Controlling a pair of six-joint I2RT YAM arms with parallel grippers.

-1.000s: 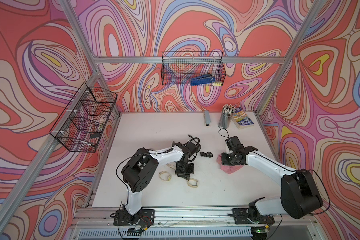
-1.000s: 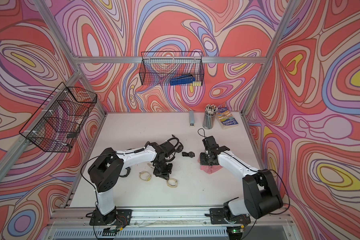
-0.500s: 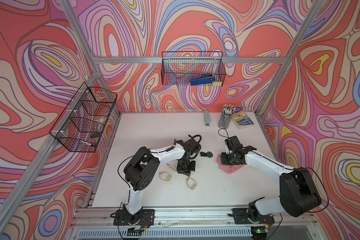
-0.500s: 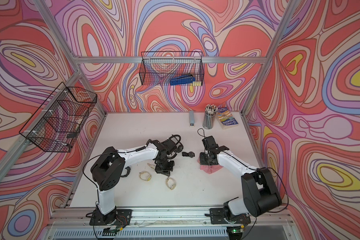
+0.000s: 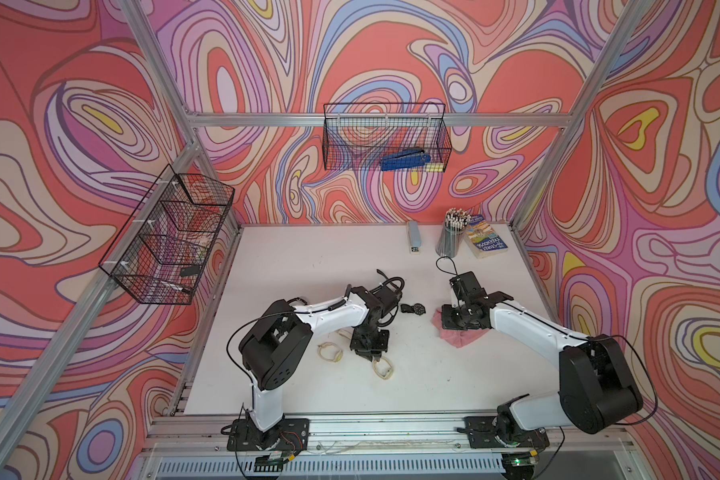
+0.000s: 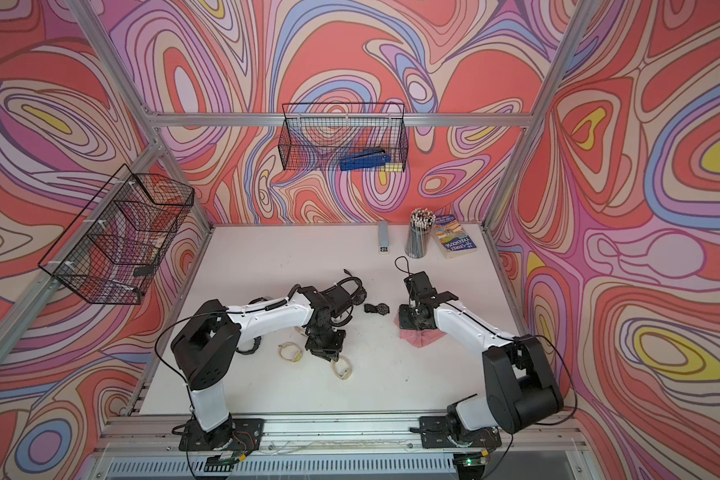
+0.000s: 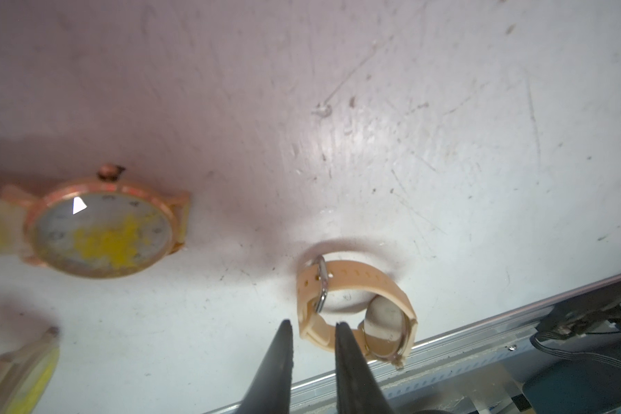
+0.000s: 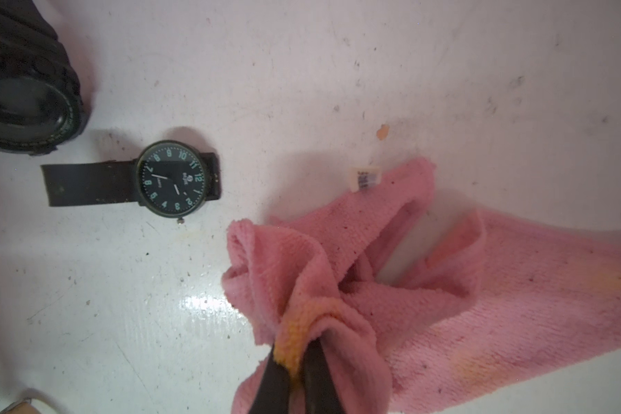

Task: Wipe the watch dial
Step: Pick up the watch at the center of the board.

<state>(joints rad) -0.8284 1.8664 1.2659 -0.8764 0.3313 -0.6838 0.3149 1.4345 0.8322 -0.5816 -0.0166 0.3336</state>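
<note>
A watch with a rose-gold case and a yellow smear on its dial [image 7: 101,233] lies flat on the white table. A beige-strapped watch [image 7: 355,308] stands on its edge near the front rail, also seen in both top views [image 5: 382,368] [image 6: 342,369]. My left gripper [image 7: 313,326] hangs over its strap with the jaws a little apart and gripping nothing. A black watch [image 8: 173,179] lies face up mid-table [image 5: 414,308]. My right gripper [image 8: 298,358] is shut on a yellow-stained fold of the pink cloth [image 8: 445,286], to the right of that watch [image 5: 458,334].
Another light-strapped watch [image 5: 329,352] lies left of the left gripper, and a chunky black watch [image 8: 26,96] sits by the black one. A pencil cup [image 5: 449,239], a book [image 5: 485,241] and a stapler [image 5: 413,237] stand at the back. Wire baskets [image 5: 385,137] hang on the walls.
The left jaws were shut and now stand slightly apart. The left gripper has shifted a little toward the front edge. The right arm and the cloth have not moved.
</note>
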